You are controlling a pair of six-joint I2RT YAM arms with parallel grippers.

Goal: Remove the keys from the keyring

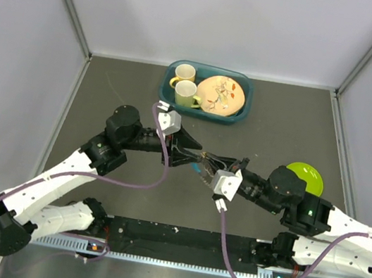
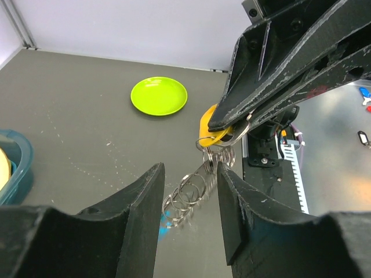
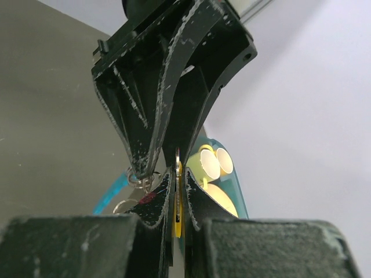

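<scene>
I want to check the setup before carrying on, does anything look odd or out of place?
Nothing looks spilled or broken. The one oddity: the keys hang off the table, pinched by the right gripper, their rings dangling in a chain between the left gripper's parted fingers.

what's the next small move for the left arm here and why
Probably close the left pincer on the ring chain. The chain hangs loose between its open jaws, while the right pincer clamps the orange key head above.
</scene>
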